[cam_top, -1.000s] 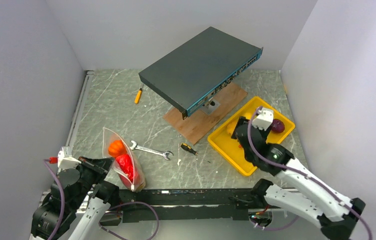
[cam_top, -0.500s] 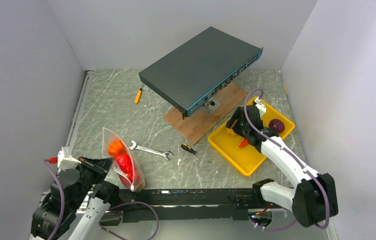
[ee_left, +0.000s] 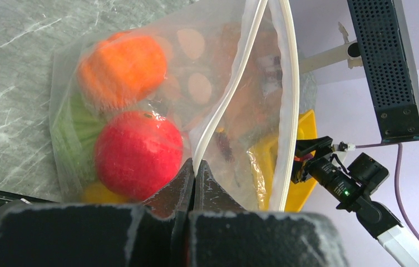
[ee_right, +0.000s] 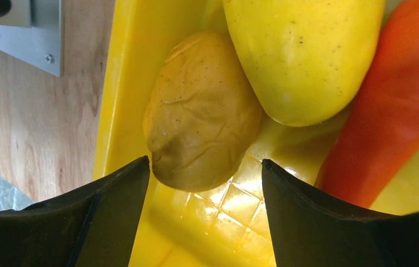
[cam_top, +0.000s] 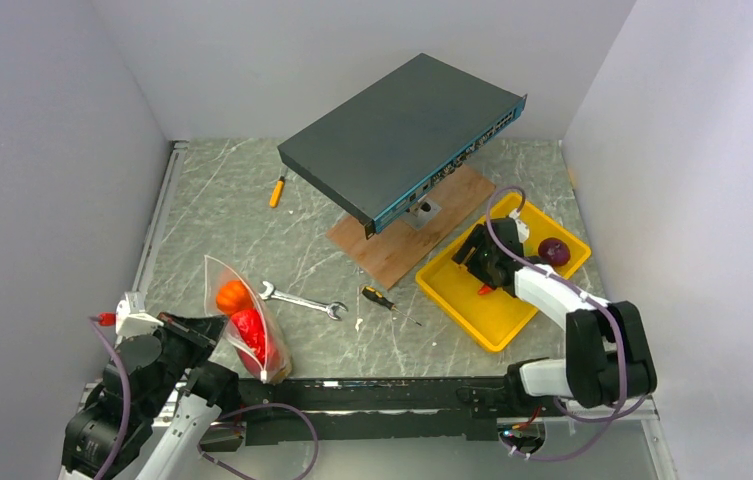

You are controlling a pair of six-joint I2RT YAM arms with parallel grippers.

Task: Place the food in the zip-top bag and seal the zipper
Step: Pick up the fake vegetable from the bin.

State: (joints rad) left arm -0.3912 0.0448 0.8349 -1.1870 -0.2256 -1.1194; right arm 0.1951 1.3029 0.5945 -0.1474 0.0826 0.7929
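Note:
The clear zip-top bag [cam_top: 244,322] stands at the front left, mouth open, holding an orange pumpkin [ee_left: 122,68], a round red fruit [ee_left: 138,153] and green cabbage [ee_left: 74,125]. My left gripper [ee_left: 195,173] is shut on one whitish zipper strip [ee_left: 226,100]; the other strip [ee_left: 291,100] stands apart. My right gripper [ee_right: 204,192] is open, low in the yellow tray [cam_top: 497,305], its fingers either side of the near end of a brownish potato [ee_right: 201,130]. A yellow potato [ee_right: 304,50] and a red pepper lie beside it. A purple onion [cam_top: 553,250] sits in the tray's far corner.
A dark network switch [cam_top: 402,135] stands raised on a wooden board [cam_top: 407,235] at the back. A silver wrench [cam_top: 300,299] and a small screwdriver [cam_top: 377,297] lie mid-table. Another yellow-handled screwdriver [cam_top: 277,190] lies back left. White walls enclose the table.
My right arm has stretched forward and lowered its gripper into the tray's near-left part, by the potatoes. The left arm and the bag have not moved.

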